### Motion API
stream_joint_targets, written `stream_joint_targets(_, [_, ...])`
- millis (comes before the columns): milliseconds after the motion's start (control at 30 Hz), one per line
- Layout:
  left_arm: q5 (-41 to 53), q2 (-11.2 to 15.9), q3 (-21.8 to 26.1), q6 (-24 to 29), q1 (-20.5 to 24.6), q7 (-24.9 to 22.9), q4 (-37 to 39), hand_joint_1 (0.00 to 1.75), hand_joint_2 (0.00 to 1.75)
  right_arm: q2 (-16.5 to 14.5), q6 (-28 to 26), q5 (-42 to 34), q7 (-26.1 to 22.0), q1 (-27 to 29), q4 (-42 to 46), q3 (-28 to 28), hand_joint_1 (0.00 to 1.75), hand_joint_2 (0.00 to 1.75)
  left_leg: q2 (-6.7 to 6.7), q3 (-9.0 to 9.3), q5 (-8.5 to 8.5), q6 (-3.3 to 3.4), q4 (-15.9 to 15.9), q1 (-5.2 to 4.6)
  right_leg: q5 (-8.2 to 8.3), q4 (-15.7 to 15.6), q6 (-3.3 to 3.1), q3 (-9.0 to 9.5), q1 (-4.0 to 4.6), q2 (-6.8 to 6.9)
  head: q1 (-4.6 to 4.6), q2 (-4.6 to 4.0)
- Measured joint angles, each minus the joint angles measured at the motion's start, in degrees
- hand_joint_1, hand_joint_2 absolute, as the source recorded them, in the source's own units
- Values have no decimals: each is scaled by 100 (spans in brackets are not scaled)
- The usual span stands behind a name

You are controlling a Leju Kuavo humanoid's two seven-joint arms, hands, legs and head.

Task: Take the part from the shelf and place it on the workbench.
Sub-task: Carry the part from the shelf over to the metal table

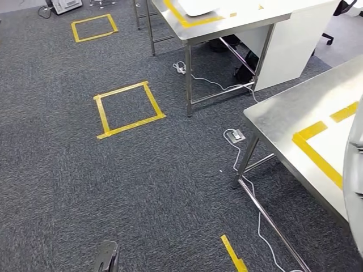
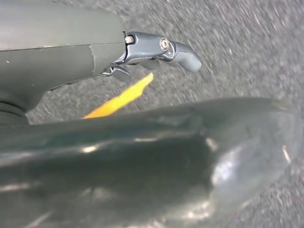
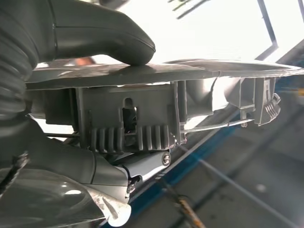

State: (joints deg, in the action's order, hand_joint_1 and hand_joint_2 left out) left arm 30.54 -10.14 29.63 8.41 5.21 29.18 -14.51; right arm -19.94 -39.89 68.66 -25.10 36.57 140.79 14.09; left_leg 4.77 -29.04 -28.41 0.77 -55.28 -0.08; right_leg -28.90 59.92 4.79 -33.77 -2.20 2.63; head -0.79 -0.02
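- The head view looks down on grey carpet (image 1: 64,187) with yellow tape squares (image 1: 128,109), a steel bench (image 1: 291,110) at right marked with yellow tape (image 1: 319,156), and a second bench (image 1: 222,28) farther back with cables (image 1: 201,78) under it.
- At the right edge of that view a pale curved piece (image 1: 355,181) shows over the near bench; what it is cannot be told from there.
- The right wrist view gives what the head view lacks: the right robot hand (image 3: 90,109) holds the part (image 3: 161,114), a grey plastic piece with ribs and clips under a thin flat plate. The thumb (image 3: 118,40) presses on the plate from one side, and a darker finger (image 3: 143,164) lies against the ribbed side, so the part is clamped between them.
- The left wrist view shows the left robot hand (image 2: 157,50) above blurred carpet and a strip of yellow tape (image 2: 121,97). A finger stretches straight out with nothing in it; the other fingers are hidden, so whether the hand is spread cannot be told.
- A dark glossy surface (image 2: 150,166) fills the near half of that view.
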Motion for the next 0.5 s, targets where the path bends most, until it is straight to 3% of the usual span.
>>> stream_joint_targets(33, [9, 4, 4, 16, 2, -1, 0, 0, 0, -1, 0, 12, 38, 12, -22, 8, 175, 175, 38, -9, -53, -47, -77, 3, 11, -130, -32, 88, 1, 42, 2, 0])
stream_joint_targets(133, [32, -3, 18, 43, 16, -3, 0, 0, 0, -2, 0, 39, 153, 70, -72, 39, 175, 175, 114, 10, -131, -113, -176, 11, -35, -88, -268, 89, 28, -83, -3, 0])
stream_joint_targets(200, [51, -10, 28, 50, 26, -3, 0, 0, 0, -3, -1, 49, 196, 108, -89, 65, 175, 175, -42, -37, -294, -145, -349, 44, -27, -78, -353, 78, 36, -185, -8, 0])
stream_joint_targets(267, [67, -13, 35, 51, 21, -2, 0, 0, 0, -3, -2, 54, 203, 125, -97, 81, 175, 175, -300, -304, -652, -151, -965, 61, -12, -80, -404, 71, 53, -294, -18, 0])
stream_joint_targets(333, [68, -12, 48, 50, 0, -2, 0, 0, 0, -3, -1, 54, 197, 133, -108, 91, 175, 175, -400, -673, -920, -105, -1724, 46, -1, -80, -434, 62, 94, -435, -21, 0])
stream_joint_targets(367, [68, -10, 59, 49, -8, -2, 0, 0, 0, -3, 0, 54, 195, 139, -114, 97, 175, 175, -418, -779, -908, -61, -1897, 25, 4, -80, -447, 61, 118, -510, -19, 0])
stream_joint_targets(400, [68, -9, 69, 46, -12, -2, 0, 0, 0, -3, 0, 56, 194, 143, -117, 104, 175, 175, -444, -787, -777, 1, -1835, -9, 10, -81, -461, 58, 140, -589, -18, 0])
stream_joint_targets(433, [68, -8, 79, 43, -12, -1, 0, 0, 0, -3, 0, 60, 193, 146, -120, 109, 175, 175, -498, -696, -560, 80, -1554, -58, 19, -83, -476, 53, 156, -668, -16, 0])
stream_joint_targets(500, [69, 20, 91, 40, -13, 2, 1, 0, 0, -4, 0, 77, 192, 145, -125, 118, 175, 175, -770, -398, -158, 278, -767, -158, 48, -88, -498, 26, 166, -817, -11, 0])
